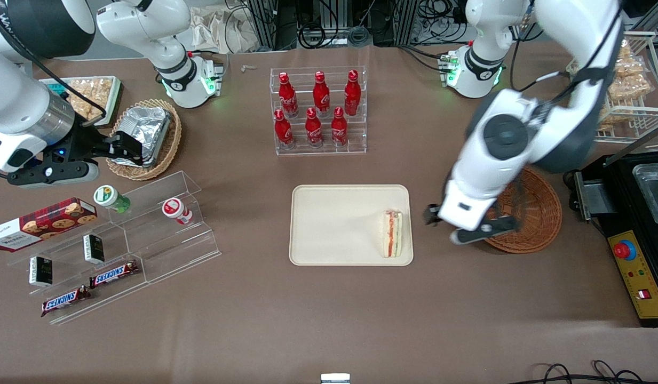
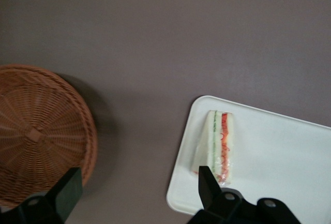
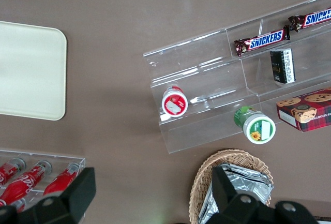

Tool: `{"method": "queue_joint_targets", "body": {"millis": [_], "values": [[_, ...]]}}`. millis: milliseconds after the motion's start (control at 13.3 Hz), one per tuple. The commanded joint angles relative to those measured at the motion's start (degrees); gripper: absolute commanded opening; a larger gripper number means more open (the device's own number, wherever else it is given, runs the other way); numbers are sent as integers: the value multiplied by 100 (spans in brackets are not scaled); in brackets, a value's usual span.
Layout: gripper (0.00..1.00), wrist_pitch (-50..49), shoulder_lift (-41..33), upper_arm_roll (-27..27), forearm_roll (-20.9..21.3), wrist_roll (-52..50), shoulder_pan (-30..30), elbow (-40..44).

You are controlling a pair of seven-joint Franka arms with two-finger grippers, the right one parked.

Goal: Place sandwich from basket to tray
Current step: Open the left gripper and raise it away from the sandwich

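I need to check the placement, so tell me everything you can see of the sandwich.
The sandwich is a small triangular wedge of pale bread with red-orange and green filling showing along its cut edge. It looks wrapped in clear film. It lies on the tray, close to the rim at the working arm's end, within the edge. Nothing else touches it. The basket holds nothing visible. The gripper hangs open between tray and basket, clear of the sandwich.

Snacks and drinks around the brown table (image 1: 329, 320)

Six red bottles (image 1: 315, 109) stand in a clear rack; Snickers bars (image 1: 88, 288) (two) lie on acrylic shelves (image 1: 147, 234) near a foil-filled tan basket (image 1: 147, 136).
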Motion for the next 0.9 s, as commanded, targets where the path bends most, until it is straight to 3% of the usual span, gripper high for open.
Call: {"method": "queue_joint_targets", "body": {"millis": [0, 301, 828], "values": [[100, -247, -639, 962, -730, 1490, -43, -209], [100, -459, -982, 1738, -1031, 3180, -34, -331], [100, -1075, -904, 1985, -838, 4739, 28, 151]]}}
